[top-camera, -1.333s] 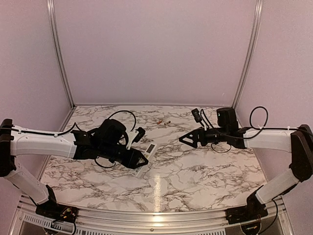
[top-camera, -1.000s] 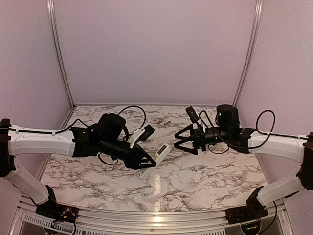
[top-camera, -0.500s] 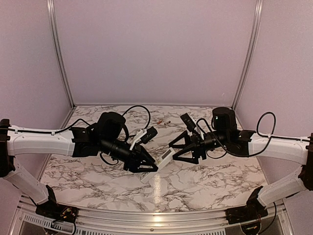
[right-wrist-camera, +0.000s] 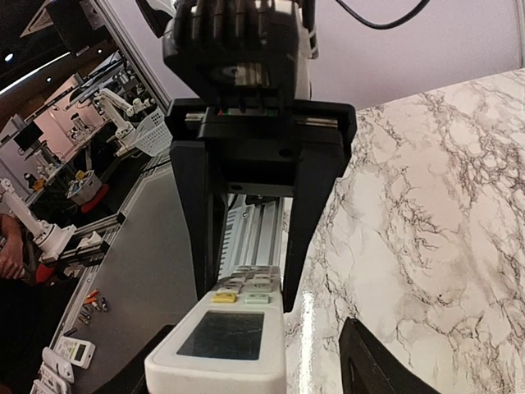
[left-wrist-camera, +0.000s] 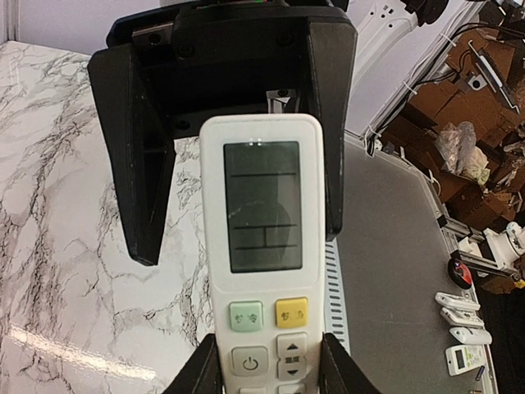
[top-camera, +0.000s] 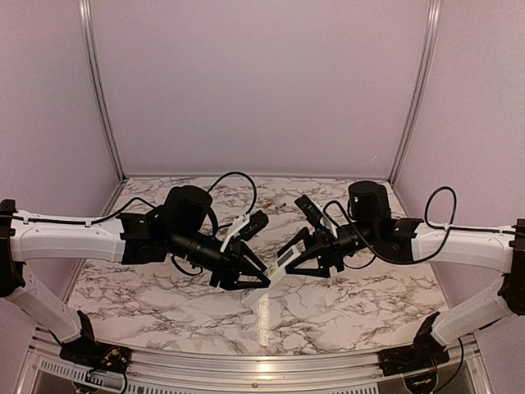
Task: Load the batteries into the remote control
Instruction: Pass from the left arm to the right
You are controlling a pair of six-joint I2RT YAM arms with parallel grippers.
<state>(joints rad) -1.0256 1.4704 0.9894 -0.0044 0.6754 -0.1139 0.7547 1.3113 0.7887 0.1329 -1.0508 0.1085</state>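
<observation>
- Marble table (top-camera: 353, 287), with both arms meeting above its middle.
- Left gripper (top-camera: 259, 277) is clenched on the button end of the remote control (left-wrist-camera: 262, 246), which is held off the table.
- Right gripper (top-camera: 294, 258) is spread apart, straddling the screen end.
- Batteries (top-camera: 273, 204) lie on the table's far side.

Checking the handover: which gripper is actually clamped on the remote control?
The left gripper, pinching the remote control at its button end. The right gripper merely straddles the screen end, jaws wide open.
</observation>
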